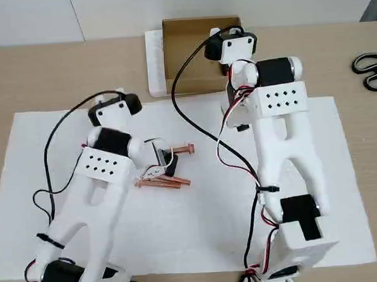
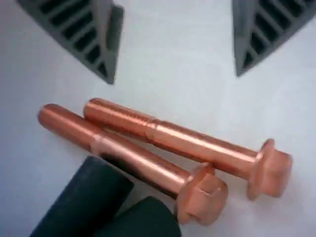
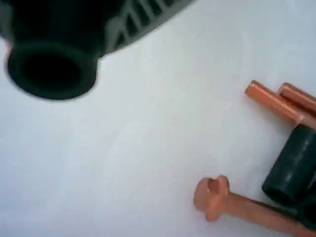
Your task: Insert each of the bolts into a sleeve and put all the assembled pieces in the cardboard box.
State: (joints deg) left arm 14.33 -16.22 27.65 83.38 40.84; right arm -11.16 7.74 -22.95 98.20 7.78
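- Two copper bolts [image 2: 187,143] lie side by side on white paper [image 1: 180,230], just beside dark sleeves [image 2: 79,202].
- The left gripper [image 2: 174,74] hangs over them, fingers apart.
- In the right wrist view the right gripper [image 1: 238,122] clamps another sleeve [image 3: 49,69], and a third bolt [image 3: 217,197] lies nearby.
- In the high view the cardboard box [image 1: 190,52] sits behind the paper.

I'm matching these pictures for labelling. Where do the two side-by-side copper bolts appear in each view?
High view: two bolts lie left of centre on the white sheet, by the left arm.
Left wrist view: they lie just past the open left tool, against black sleeves.
Right wrist view: their ends enter at the edge, beside black sleeves.
Shared landmark: the white sheet beneath them.
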